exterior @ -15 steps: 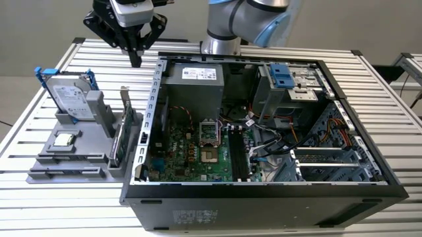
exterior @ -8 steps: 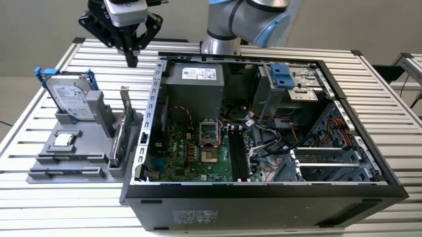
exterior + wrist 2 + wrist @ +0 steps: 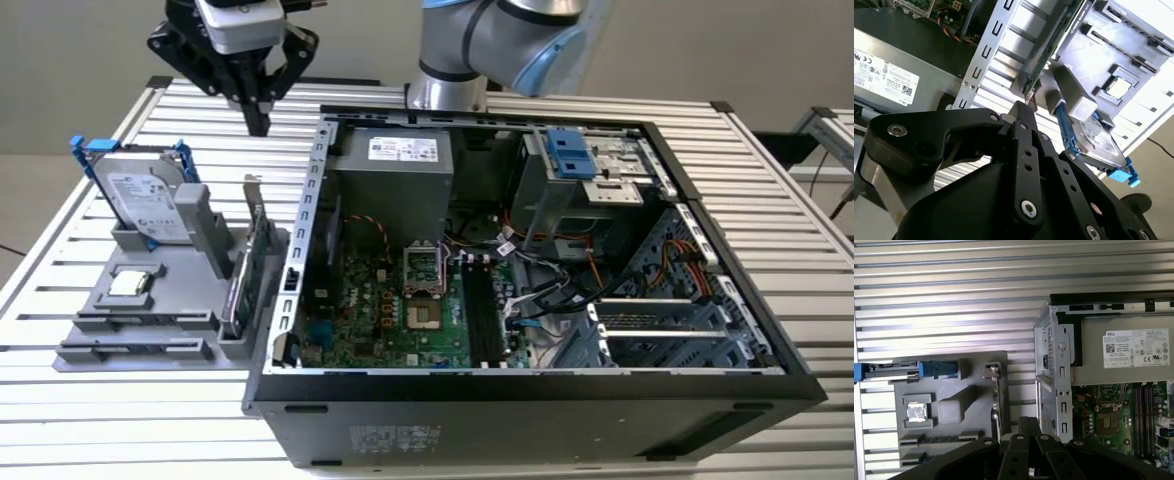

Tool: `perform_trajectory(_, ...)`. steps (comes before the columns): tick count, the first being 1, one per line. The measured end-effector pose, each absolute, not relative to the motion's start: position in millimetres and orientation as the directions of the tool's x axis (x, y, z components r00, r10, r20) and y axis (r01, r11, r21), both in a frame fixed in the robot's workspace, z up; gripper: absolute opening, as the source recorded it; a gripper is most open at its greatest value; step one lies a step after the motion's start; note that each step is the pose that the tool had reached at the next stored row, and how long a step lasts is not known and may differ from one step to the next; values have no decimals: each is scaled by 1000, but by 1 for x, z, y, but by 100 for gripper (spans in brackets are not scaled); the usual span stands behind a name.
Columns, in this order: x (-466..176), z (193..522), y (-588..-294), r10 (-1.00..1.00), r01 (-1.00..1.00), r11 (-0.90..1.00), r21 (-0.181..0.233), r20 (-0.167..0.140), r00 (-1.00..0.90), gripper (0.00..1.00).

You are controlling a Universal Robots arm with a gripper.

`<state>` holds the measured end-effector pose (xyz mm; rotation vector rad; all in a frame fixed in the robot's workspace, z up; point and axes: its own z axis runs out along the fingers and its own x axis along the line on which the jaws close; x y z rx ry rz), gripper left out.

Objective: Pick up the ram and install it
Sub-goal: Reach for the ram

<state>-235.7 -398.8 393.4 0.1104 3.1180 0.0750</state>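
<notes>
Nearest, on the slatted worktop point(image 3: 107, 420): an open computer case point(image 3: 534, 395), side panel off, motherboard point(image 3: 387, 310) and black memory slots point(image 3: 481, 310) bared inside, silver power supply point(image 3: 387, 170) at the case's far end. Just beside the case, toward the exterior view's left: a grey parts holder point(image 3: 94, 350) carrying a processor chip point(image 3: 130, 284), a green expansion card point(image 3: 244, 280) standing on edge along the side closest to the case, and, at the end farther back, a silver hard drive point(image 3: 140, 200) with blue rails. At the holder's near end, away from the hard drive, two long narrow slots point(image 3: 929, 439), each with a dark strip inside. Ram or bare groove: cannot tell, so no surer place for the ram than that holder beside the case. Farther back, high above the worktop off the case's rear corner on the holder's side: the hand point(image 3: 254, 125), clear of every part, fingers point(image 3: 1025, 122) pressed narrow, tip to tip. Behind the case, the base of the arm point(image 3: 447, 60).
</notes>
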Motion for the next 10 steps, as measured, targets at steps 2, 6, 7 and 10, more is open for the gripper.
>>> perform_trajectory(2,-238,393,-399,71,70,996,49,-19,-997,0)
perform_trajectory(6,-243,393,-399,71,70,996,49,-19,-997,0)
perform_trajectory(7,-244,393,-399,71,70,996,49,-19,-997,0)
perform_trajectory(10,-247,393,-399,71,70,996,49,-19,-997,0)
